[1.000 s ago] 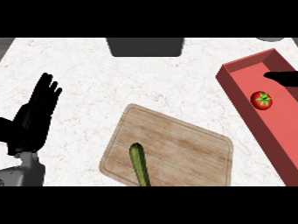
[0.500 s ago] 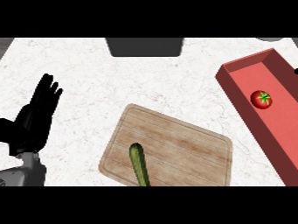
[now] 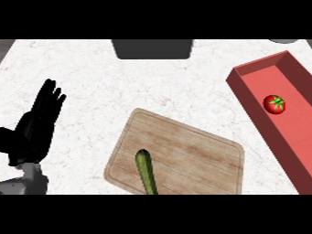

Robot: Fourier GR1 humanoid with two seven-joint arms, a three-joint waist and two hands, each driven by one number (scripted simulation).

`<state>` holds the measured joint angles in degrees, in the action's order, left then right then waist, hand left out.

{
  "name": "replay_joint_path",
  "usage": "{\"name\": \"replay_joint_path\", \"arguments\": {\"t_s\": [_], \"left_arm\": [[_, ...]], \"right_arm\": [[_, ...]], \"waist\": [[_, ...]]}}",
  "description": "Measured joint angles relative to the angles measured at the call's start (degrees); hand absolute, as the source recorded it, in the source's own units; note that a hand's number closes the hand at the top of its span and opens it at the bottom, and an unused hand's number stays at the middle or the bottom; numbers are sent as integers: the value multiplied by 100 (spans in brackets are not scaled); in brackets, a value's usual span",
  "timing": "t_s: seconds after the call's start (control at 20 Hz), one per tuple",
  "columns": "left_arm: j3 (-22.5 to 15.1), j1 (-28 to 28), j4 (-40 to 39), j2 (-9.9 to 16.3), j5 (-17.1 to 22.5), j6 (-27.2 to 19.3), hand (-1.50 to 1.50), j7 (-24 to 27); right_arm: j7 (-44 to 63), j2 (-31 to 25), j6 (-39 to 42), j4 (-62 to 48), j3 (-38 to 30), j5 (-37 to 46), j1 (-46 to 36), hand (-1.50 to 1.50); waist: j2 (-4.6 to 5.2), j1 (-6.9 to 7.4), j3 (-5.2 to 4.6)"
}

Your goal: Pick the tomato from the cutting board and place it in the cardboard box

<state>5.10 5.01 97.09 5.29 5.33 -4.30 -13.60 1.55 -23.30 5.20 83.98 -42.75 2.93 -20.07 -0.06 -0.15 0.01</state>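
Observation:
A red tomato (image 3: 274, 103) with a green stem lies inside the long red box (image 3: 253, 73) at the right of the counter. The wooden cutting board (image 3: 185, 151) sits in the middle foreground and holds only a green cucumber (image 3: 146, 171) near its front edge. My left hand (image 3: 35, 128) rests open at the left, fingers straight and pointing up, well away from the board. My right hand shows nowhere in the head view.
A dark grey rectangular container (image 3: 151, 48) stands at the back edge of the white marbled counter (image 3: 104, 82). A pale round object (image 3: 283, 40) peeks in at the top right corner.
The right hand, which hovered over the box near the tomato, has drawn off past the right edge and out of view. The tomato stays in the box. The left hand has not moved.

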Motion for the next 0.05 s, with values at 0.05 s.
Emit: {"name": "replay_joint_path", "arguments": {"t_s": [0.05], "left_arm": [[-14,-27,57,-7,-3,-5,0,-41]], "right_arm": [[-29,-76,18,-39,-12,-95,53,-150]], "waist": [[0,3,1]]}}
